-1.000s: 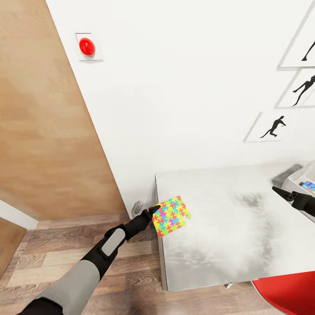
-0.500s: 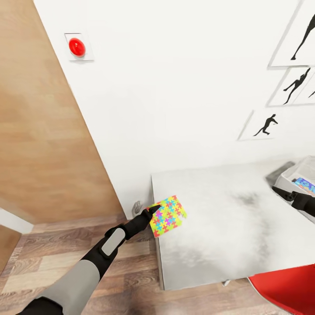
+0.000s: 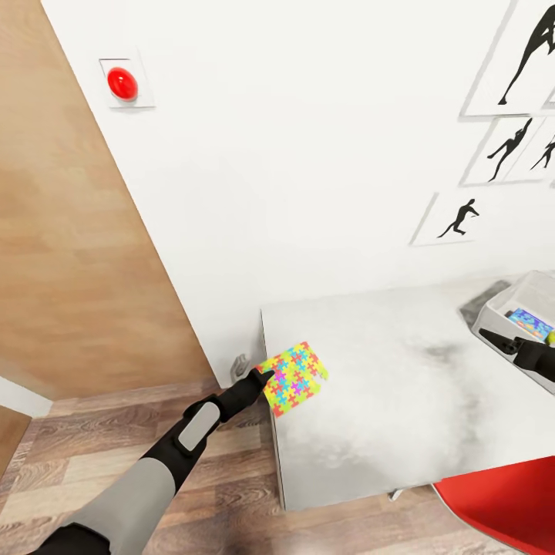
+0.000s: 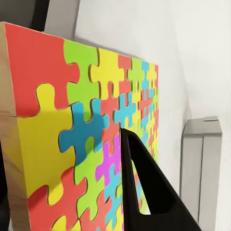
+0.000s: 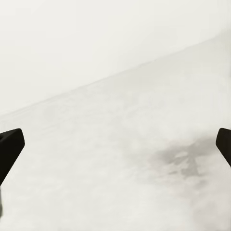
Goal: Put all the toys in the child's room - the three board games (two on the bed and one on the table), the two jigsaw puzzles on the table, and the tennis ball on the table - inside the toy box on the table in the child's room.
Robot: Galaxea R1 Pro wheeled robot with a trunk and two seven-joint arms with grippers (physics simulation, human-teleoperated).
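Jigsaw puzzle (image 3: 293, 378) in left claw (image 3: 264, 377), over table (image 3: 385, 416) corner.

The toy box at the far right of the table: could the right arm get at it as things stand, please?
Probably yes. The right gripper hangs open just in front of the toy box, over bare table, with nothing between them. The left gripper, holding the jigsaw puzzle, is well clear.

Bare table (image 3: 385, 401) top lies open from the puzzle (image 3: 293, 376) at nine o'clock to the toy box (image 3: 524, 304) at three; wall (image 3: 308, 154) blocks twelve.
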